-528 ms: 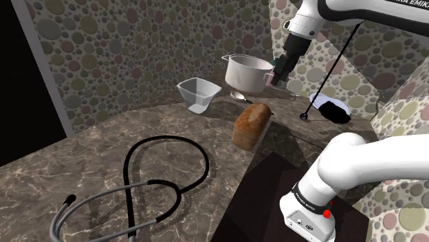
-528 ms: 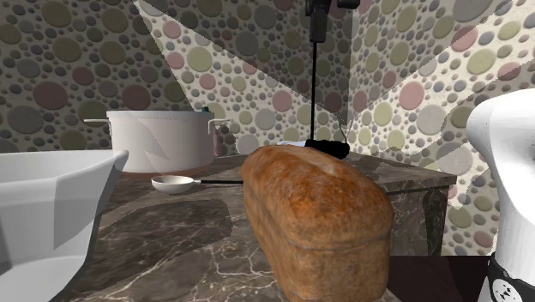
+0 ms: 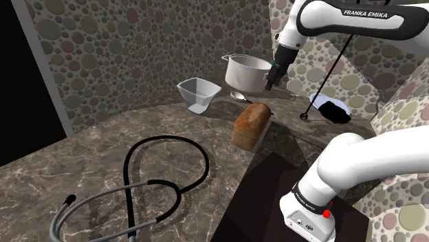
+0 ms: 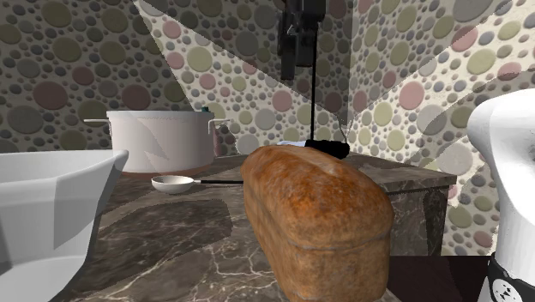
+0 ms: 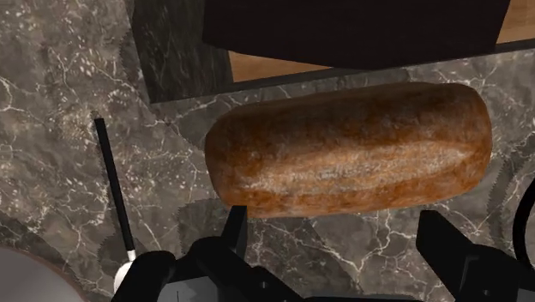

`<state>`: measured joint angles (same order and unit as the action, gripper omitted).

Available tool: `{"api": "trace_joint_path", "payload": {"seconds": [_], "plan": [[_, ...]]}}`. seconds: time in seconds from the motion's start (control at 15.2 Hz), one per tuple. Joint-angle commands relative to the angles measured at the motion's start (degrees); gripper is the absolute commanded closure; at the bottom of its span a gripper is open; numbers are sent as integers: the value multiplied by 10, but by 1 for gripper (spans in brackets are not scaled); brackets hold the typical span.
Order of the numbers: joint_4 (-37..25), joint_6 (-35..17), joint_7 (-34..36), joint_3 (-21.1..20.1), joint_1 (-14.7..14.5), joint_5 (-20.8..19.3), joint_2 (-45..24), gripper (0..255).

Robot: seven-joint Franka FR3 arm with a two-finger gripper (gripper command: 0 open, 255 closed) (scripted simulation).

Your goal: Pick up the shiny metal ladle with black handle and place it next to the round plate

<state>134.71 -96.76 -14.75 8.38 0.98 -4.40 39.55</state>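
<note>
The jaws hang spread and empty above the worktop point(image 3: 124, 130), over the loaf point(image 5: 343, 150). The ladle point(image 4: 175, 184) lies flat on the worktop between the pot point(image 4: 163, 137) and the loaf, bowl nearer the pot, well apart from the plate point(image 3: 315, 99).

Bread loaf point(image 4: 317, 214) in fg, centre, on dark marble tabletop point(image 4: 171, 249). Behind it, toward view's L, ladle point(image 4: 174, 183) lies flat: pale bowl, thin black handle running toward the loaf. White pot point(image 4: 159, 141) w/ side handles stands just behind ladle. White bowl point(image 4: 51, 206) at L edge. End effector point(image 4: 291, 69) hangs high up, well apart from ladle. White arm section point(image 4: 510, 172) at R edge.
</note>
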Motion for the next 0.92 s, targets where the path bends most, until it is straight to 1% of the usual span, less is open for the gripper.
{"api": "trace_joint_path", "payload": {"seconds": [0.0,0.46,0.86], "plan": [[1,-30,-21,16,3,-13,-33,0],[-22,-120,-88,67,11,-42,-155,0],[-69,-187,-147,105,16,-46,-276,0]]}}
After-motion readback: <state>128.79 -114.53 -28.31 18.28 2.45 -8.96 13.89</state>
